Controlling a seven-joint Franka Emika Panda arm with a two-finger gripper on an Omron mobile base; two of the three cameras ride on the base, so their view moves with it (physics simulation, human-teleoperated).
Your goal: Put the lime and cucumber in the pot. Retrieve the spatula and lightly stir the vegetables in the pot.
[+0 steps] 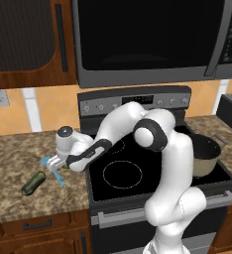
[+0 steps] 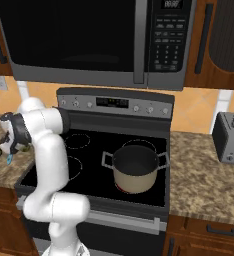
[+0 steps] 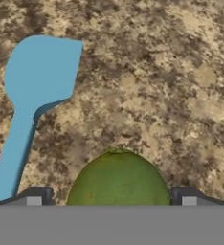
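Stove [image 1: 138, 168]: black glass top beside my stretch of counter [image 1: 19, 208]; a microwave [image 1: 152, 39] hangs above it, well clear of my work.
Pot [image 2: 135, 169]: sits on the stove's right side, dark inside, with nothing in it that I can see. It lies well apart from where I am reaching.
Toaster [image 2: 230, 137]: on the far right counter, out of my path.
Cucumber [image 1: 33, 183]: lying on the counter left of the stove, near my hand but not touching it.
Spatula [image 3: 35, 95]: flat on the counter just beside the lime, blade pointing away from me, handle running back past my left fingertip.
Hand [image 3: 111, 203]: spread wide and pointing down at the counter, one fingertip on each side of the lime, pinching nothing yet.
Lime [image 3: 117, 179]: on the counter, centred between my fingertips.
Step in hand: I judge this is the lime pickup. I should come straight down, keep the fruit centred, and close gently so it does not roll.
In the way: the spatula handle is close to my left fingertip; I must not nudge it.
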